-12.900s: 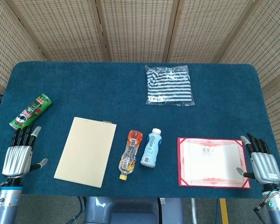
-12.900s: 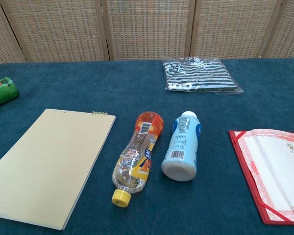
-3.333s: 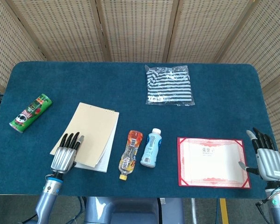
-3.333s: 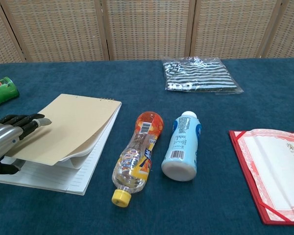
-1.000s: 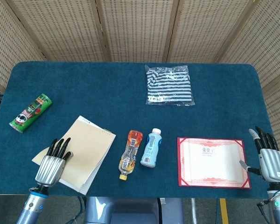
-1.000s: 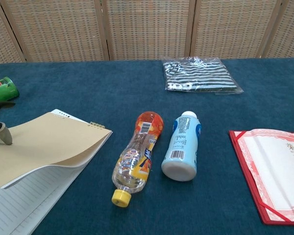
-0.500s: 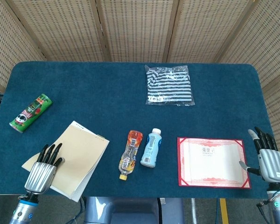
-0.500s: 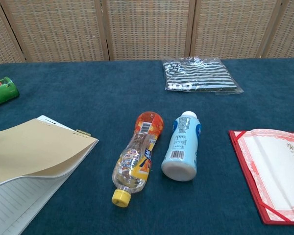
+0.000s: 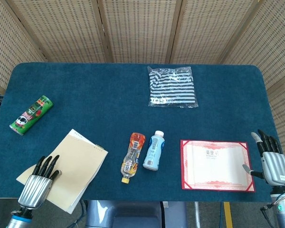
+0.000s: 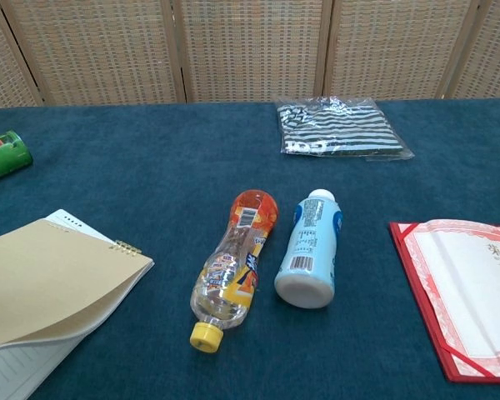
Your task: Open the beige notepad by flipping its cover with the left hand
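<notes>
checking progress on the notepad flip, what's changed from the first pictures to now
The left hand has come from beside the table's left edge onto the beige notepad, raised its cover so lined pages show beneath, and dragged the pad toward the near-left corner, turning it. The right hand, both bottles, chip can, striped packet and red certificate stayed put.

The near corner of the beige notepad (image 10: pixel 50 287) is cut off by the chest view's lower left edge, as are most of the green snack can (image 10: pixel 2 155) and the right part of the red certificate folder (image 10: pixel 458 283). Neither hand is shown there. The left hand's (image 9: pixel 36 183) contact under the cover cannot be told.
</notes>
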You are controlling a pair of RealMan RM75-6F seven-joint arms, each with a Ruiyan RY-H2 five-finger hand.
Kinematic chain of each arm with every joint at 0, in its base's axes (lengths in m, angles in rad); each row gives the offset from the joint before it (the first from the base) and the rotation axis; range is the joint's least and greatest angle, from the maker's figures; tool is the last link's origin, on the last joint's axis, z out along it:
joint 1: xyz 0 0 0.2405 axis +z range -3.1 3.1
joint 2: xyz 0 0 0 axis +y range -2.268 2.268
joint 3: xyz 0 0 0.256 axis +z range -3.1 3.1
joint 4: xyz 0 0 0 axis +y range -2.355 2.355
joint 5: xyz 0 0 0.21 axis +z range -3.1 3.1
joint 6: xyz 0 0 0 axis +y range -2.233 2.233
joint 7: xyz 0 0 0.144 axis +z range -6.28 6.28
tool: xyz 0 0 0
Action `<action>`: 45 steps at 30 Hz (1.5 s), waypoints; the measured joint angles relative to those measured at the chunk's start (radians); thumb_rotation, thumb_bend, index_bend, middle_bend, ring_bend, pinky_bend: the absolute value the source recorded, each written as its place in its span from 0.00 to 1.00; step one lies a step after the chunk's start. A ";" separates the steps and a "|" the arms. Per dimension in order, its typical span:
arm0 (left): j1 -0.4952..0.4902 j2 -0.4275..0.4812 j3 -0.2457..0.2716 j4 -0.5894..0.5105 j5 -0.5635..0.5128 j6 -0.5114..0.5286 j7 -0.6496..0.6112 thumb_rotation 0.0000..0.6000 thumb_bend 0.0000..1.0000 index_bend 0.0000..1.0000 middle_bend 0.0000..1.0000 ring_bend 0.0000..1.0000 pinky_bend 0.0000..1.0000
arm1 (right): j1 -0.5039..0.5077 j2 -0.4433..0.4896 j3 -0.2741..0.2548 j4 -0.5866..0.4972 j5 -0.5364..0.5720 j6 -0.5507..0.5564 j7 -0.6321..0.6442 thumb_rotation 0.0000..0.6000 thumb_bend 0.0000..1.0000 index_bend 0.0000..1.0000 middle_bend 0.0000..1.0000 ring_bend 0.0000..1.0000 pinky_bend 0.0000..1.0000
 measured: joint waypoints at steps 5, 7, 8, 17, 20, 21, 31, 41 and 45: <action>0.028 0.009 0.019 0.007 0.022 0.012 -0.016 1.00 0.74 0.79 0.00 0.00 0.00 | 0.000 0.001 0.000 -0.001 -0.001 0.000 0.000 1.00 0.21 0.03 0.00 0.00 0.00; 0.037 0.011 0.023 0.011 0.026 0.015 -0.023 1.00 0.74 0.79 0.00 0.00 0.00 | 0.000 0.000 0.000 -0.001 -0.002 0.002 0.000 1.00 0.21 0.03 0.00 0.00 0.00; 0.041 0.012 0.023 0.014 0.028 0.018 -0.028 1.00 0.74 0.79 0.00 0.00 0.00 | 0.000 0.000 0.000 -0.001 -0.002 0.002 -0.001 1.00 0.21 0.03 0.00 0.00 0.00; 0.032 0.009 -0.035 0.015 0.023 0.017 -0.040 1.00 0.74 0.79 0.00 0.00 0.00 | 0.000 -0.002 -0.003 -0.004 -0.006 0.002 -0.009 1.00 0.21 0.03 0.00 0.00 0.00; 0.006 0.008 -0.077 0.000 0.018 0.001 -0.026 1.00 0.74 0.79 0.00 0.00 0.00 | 0.000 -0.002 -0.002 -0.003 -0.005 0.003 -0.007 1.00 0.21 0.03 0.00 0.00 0.00; -0.002 0.008 -0.090 -0.007 0.016 -0.004 -0.020 1.00 0.74 0.79 0.00 0.00 0.00 | 0.000 -0.002 -0.001 -0.002 -0.005 0.003 -0.006 1.00 0.21 0.03 0.00 0.00 0.00; -0.100 0.013 -0.225 -0.063 -0.048 -0.087 0.043 1.00 0.74 0.79 0.00 0.00 0.00 | -0.002 0.001 0.001 0.000 -0.010 0.012 0.007 1.00 0.21 0.03 0.00 0.00 0.00; -0.209 -0.019 -0.351 -0.038 -0.165 -0.182 0.070 1.00 0.74 0.79 0.00 0.00 0.00 | -0.006 0.003 0.004 0.002 -0.014 0.022 0.018 1.00 0.21 0.03 0.00 0.00 0.00; -0.255 -0.037 -0.396 -0.012 -0.217 -0.217 0.083 1.00 0.73 0.79 0.00 0.00 0.00 | -0.005 0.002 0.005 0.004 -0.012 0.021 0.020 1.00 0.21 0.03 0.00 0.00 0.00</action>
